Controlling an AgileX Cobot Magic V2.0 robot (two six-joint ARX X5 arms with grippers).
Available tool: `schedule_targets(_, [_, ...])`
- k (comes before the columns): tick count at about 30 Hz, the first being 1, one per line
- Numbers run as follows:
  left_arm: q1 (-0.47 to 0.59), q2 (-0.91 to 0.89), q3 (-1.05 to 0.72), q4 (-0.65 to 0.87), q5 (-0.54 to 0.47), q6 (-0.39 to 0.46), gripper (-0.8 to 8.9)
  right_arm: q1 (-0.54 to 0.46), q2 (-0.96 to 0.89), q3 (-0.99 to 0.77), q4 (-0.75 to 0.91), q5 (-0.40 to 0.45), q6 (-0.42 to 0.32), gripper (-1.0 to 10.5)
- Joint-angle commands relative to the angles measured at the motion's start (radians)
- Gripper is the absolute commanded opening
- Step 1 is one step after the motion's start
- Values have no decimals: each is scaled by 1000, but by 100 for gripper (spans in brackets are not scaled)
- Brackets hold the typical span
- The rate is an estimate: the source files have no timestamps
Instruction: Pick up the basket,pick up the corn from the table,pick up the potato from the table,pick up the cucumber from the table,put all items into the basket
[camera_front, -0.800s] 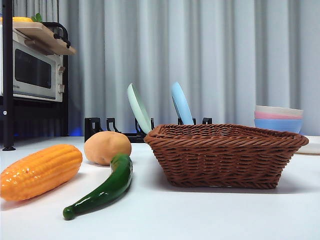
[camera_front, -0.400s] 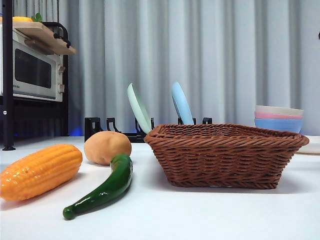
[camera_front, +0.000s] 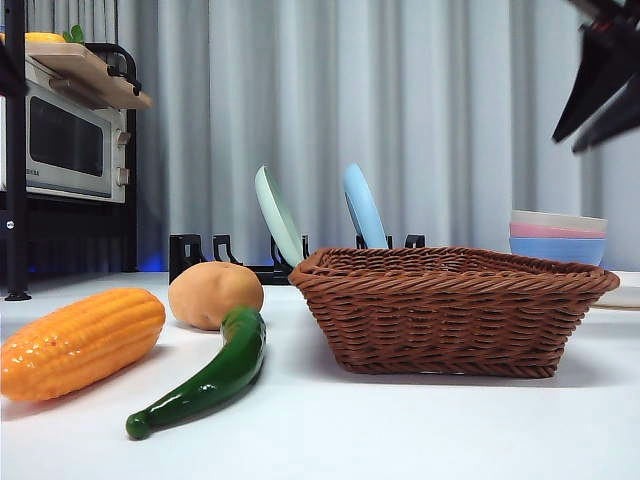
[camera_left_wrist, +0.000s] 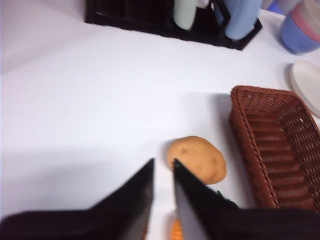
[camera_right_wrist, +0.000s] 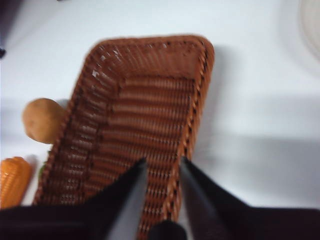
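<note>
High above the basket (camera_front: 450, 305), the right gripper (camera_right_wrist: 161, 162) hangs with jaws slightly apart over its rim. Beside the basket lie potato (camera_front: 214, 294), cucumber (camera_front: 205, 375) and corn (camera_front: 80, 342); the left gripper (camera_left_wrist: 163, 164), jaws narrowly parted and empty, hovers above the potato.

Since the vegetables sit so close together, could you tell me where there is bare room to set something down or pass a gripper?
The basket is bare inside. Bare table stretches between the potato and the black rack. More lies beyond the basket's far side, toward the white plate. It is crowded where potato, cucumber and corn cluster beside the basket.
</note>
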Motion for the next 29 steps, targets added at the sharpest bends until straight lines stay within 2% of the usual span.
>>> schedule_targets(1, [-12,4,4,5,8,12,414,3,48,-1,3,-1,-13,378])
schedule_targets(10, [-56,4,4,6,8,0,409,29,232,-1,58,-3,-12,382])
schedule_targets(18, [-88,4,4,2,5,-7,409,87,400,-1,157,-2,28,360])
schedule_targets(19, [-92,4,4,-1,3,-7,409,96,420,-1,166,1,40,265])
schedule_targets(21, [-99,4,4,-12,2,-8,409,105,431,-1,170,3,41,5])
schedule_targets(29, [-191,31,4,-21,4,-26,409,80,288,0,171,4,86,-12])
